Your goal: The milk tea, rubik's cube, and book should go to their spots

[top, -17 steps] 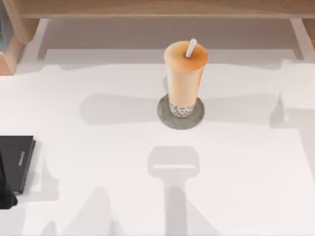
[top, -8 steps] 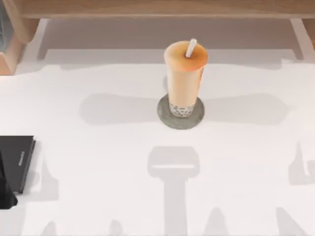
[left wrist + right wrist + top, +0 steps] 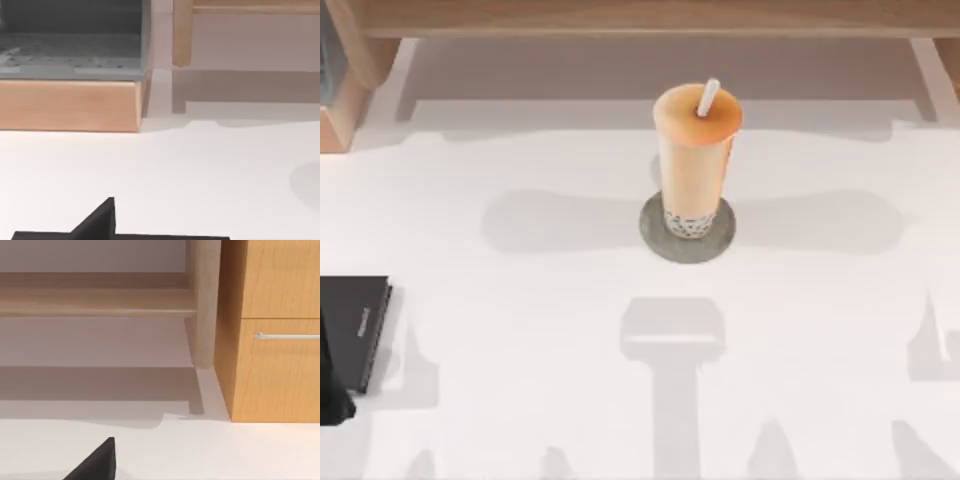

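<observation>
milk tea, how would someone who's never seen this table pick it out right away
Start at the white table in the top view and go to its middle, toward the far wooden shelf. There a round grey coaster lies, and the milk tea stands upright on it. It is tall, pale orange, with dark pearls at the bottom and a white straw, unlike the flat black slab at the left edge.

A round grey coaster (image 3: 660, 240) lies on the white tabletop (image 3: 520, 320), central and toward the rear edge. A flat black slab (image 3: 355, 325) with small lettering lies at the left edge. A wooden shelf (image 3: 640, 18) spans the rear edge. A wooden box with a grey interior (image 3: 70, 75) occupies the rear-left corner. A wooden cabinet with a metal handle (image 3: 277, 335) stands at the rear-right corner.
</observation>
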Controlling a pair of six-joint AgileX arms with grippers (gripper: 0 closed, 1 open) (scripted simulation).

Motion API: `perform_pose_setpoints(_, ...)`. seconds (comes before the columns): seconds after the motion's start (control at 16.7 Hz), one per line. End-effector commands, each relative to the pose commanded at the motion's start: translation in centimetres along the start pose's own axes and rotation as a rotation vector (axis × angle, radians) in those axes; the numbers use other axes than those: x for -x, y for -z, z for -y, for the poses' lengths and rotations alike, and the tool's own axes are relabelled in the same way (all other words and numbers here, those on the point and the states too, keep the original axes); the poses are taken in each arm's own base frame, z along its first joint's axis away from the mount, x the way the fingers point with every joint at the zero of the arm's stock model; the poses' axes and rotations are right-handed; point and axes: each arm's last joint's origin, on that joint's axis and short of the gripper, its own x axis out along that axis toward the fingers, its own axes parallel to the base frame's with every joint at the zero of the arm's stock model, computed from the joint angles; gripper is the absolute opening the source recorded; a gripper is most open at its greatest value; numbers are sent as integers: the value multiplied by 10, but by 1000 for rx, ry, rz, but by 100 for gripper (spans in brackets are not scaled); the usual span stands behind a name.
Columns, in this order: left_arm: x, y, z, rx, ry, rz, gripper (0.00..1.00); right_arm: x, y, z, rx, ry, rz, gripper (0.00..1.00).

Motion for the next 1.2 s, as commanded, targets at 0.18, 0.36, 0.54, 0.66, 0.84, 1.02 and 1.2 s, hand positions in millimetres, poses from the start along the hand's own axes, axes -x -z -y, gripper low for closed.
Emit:
perform_pose_setpoints(0.18, 5, -17, -1, 2, 4, 31, 100, 0, 0, 0, 0, 0, 0, 100)
perform_pose_setpoints(0.36, 10, -57, -2, 3, 8, 83, 100, 0, 0, 0, 0, 0, 0, 100)
perform_pose_setpoints(0.54, 0, -109, -7, 4, 10, 109, 100, 0, 0, 0, 0, 0, 0, 100)
perform_pose_setpoints(0.66, -23, -144, -14, 6, 12, 106, 100, 0, 0, 0, 0, 0, 0, 100)
perform_pose_setpoints(0.84, -82, -187, -33, 15, 16, 86, 100, 0, 0, 0, 0, 0, 0, 100)
perform_pose_setpoints(1.02, -159, -203, -64, 27, 21, 61, 100, 0, 0, 0, 0, 0, 0, 100)
perform_pose_setpoints(1.2, -232, -195, -100, 33, 25, 60, 100, 0, 0, 0, 0, 0, 0, 100)
